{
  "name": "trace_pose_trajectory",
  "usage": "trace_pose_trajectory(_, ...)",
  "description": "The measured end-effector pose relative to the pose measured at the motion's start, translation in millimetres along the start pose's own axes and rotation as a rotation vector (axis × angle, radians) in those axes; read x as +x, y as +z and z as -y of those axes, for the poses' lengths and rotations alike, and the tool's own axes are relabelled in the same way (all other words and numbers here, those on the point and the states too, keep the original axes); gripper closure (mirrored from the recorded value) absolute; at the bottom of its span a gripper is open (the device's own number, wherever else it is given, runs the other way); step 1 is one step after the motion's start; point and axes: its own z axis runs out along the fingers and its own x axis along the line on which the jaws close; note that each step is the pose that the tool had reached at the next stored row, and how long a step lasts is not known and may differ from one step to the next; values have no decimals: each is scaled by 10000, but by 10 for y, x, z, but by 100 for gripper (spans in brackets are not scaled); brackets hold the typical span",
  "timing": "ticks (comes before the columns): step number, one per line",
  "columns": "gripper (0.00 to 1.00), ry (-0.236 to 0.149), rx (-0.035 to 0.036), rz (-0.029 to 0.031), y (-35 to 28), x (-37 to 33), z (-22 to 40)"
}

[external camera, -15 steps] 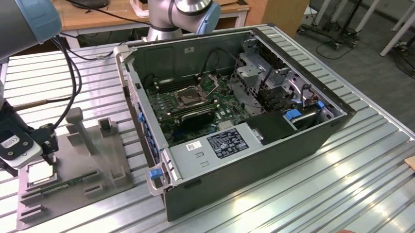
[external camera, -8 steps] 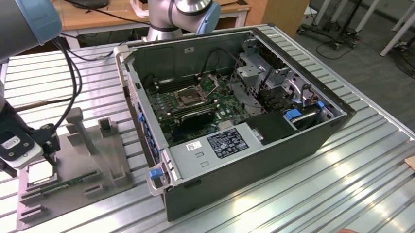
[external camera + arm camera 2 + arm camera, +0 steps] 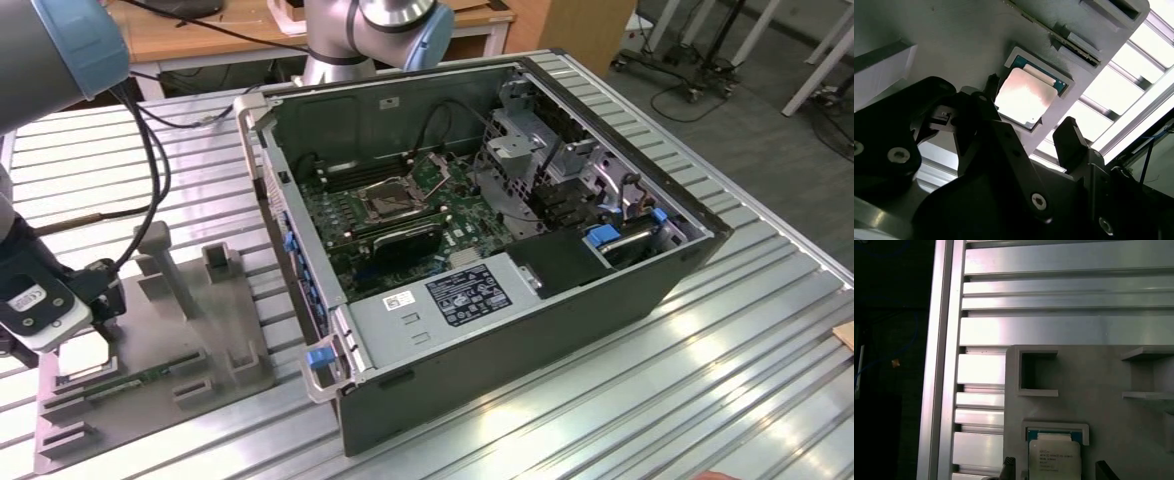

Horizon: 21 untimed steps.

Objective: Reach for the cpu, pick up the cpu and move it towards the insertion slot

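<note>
The cpu sits flat in its little square pocket on the grey tray. It's one chip, with a shiny silver lid, a paler rim and a bit of teal board peeking out at the edge. The tray looks like matte moulded plastic, all boxy slots and raised walls.

The gripper hangs right over the chip with its two black fingers spread wide, one on each side, nothing pinched.

The first wrist view adds the ribbed, glossy aluminium table beside the tray and some print on the lid. In the second wrist view the lid just gives off a bright shine.

The exterior view has the rest. One open computer case stands to the exterior view's right of the tray. Inside it is the one insertion slot, a square silver frame with a dark centre, well apart from the chip. One narrow green circuit strip lies on the tray too.
</note>
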Motion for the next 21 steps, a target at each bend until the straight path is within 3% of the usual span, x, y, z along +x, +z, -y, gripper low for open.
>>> trace_pose_trajectory(21,29,-1,-2,3,48,0,2)
